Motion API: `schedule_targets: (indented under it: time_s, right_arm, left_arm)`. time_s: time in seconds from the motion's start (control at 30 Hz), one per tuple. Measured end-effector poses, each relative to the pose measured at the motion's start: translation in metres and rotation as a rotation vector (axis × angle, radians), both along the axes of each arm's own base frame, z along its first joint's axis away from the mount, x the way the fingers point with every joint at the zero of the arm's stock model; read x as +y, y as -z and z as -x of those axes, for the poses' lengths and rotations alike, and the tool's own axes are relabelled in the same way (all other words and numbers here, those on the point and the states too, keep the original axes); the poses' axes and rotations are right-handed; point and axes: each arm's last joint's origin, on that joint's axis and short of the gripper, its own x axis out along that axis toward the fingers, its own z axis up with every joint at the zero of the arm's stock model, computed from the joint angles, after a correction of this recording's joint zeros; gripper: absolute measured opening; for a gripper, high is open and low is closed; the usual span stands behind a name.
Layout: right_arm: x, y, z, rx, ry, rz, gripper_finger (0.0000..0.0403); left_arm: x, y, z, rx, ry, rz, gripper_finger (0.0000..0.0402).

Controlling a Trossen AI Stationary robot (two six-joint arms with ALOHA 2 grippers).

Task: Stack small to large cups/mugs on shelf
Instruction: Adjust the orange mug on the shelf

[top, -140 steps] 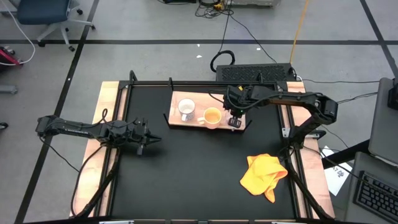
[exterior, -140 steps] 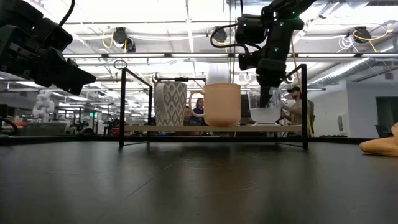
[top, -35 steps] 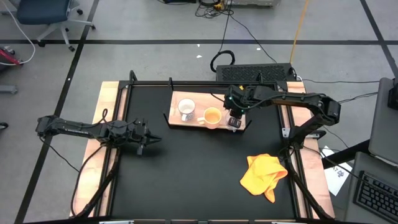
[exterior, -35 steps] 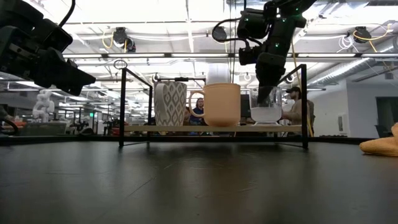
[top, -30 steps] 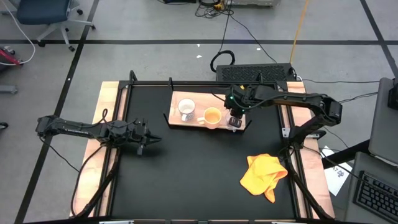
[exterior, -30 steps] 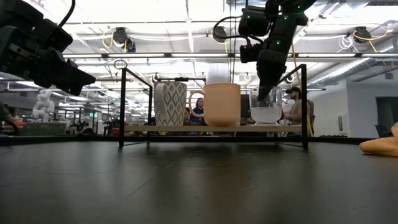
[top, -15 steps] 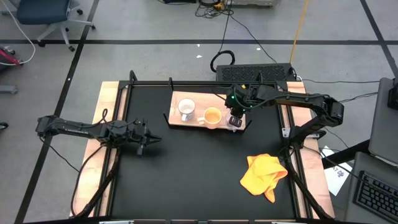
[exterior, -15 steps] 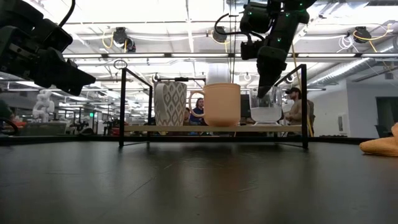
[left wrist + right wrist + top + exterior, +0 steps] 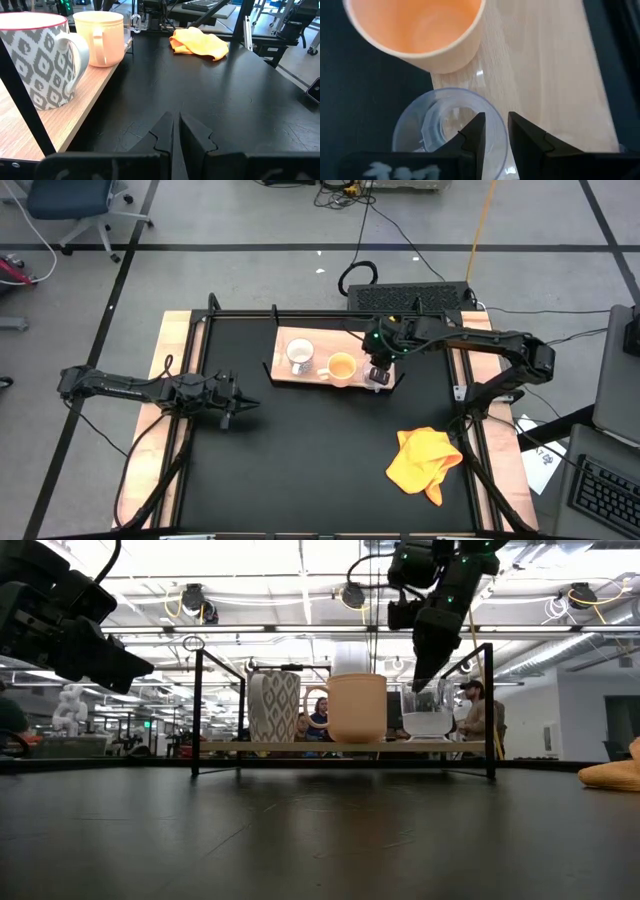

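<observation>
The light-wood shelf (image 9: 330, 340) stands at the table's far middle. On it stand, in a row, the white patterned mug (image 9: 298, 355), the orange-yellow mug (image 9: 341, 367) and the clear glass cup (image 9: 377, 378), each on its base. My right gripper (image 9: 415, 680) hangs just above the glass cup's (image 9: 428, 715) rim, pointing down. In the right wrist view (image 9: 496, 130) its fingers stand a narrow gap apart over the cup's (image 9: 435, 125) rim and touch nothing. My left gripper (image 9: 228, 405) waits shut above the table's left side.
A yellow cloth (image 9: 425, 460) lies crumpled on the black table toward the near right. The shelf's black brackets (image 9: 490, 710) stand upright at its ends. The orange-yellow mug (image 9: 415, 30) stands close beside the glass cup. Bare tabletop lies between the shelf and the near edge.
My right gripper has risen out of the glass cup, its fingertips now at about rim height. The cup has stayed standing on the shelf.
</observation>
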Motion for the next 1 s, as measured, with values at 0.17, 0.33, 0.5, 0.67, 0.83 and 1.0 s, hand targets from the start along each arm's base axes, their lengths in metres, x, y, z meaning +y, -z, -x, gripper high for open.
schedule_targets:
  time_s: [0.17, 0.33, 0.5, 0.67, 0.83, 1.0]
  right_arm:
    - [0.004, -0.018, 0.01, -0.068, 0.0, 0.026, 0.0075]
    - [0.011, -0.044, 0.028, -0.168, 0.0, 0.063, 0.0075]
    - [0.019, -0.068, 0.051, -0.257, 0.003, 0.095, 0.0064]
    - [0.028, -0.084, 0.069, -0.328, 0.002, 0.117, 0.0012]
    - [0.039, -0.092, 0.078, -0.364, -0.024, 0.116, 0.0005]
    - [0.051, -0.088, 0.086, -0.389, -0.082, 0.121, 0.0001]
  left_arm:
    - [0.0, 0.0, 0.0, 0.001, -0.001, 0.006, 0.0033]
    - [0.0, 0.0, 0.0, 0.001, -0.002, 0.007, 0.0033]
    - [0.0, 0.0, 0.0, 0.001, -0.002, 0.01, 0.0033]
    - [0.0, 0.0, 0.0, 0.001, -0.003, 0.012, 0.0033]
    - [0.0, 0.0, 0.0, 0.001, -0.003, 0.012, 0.0033]
    - [0.0, 0.0, 0.0, 0.001, -0.003, 0.011, 0.0033]
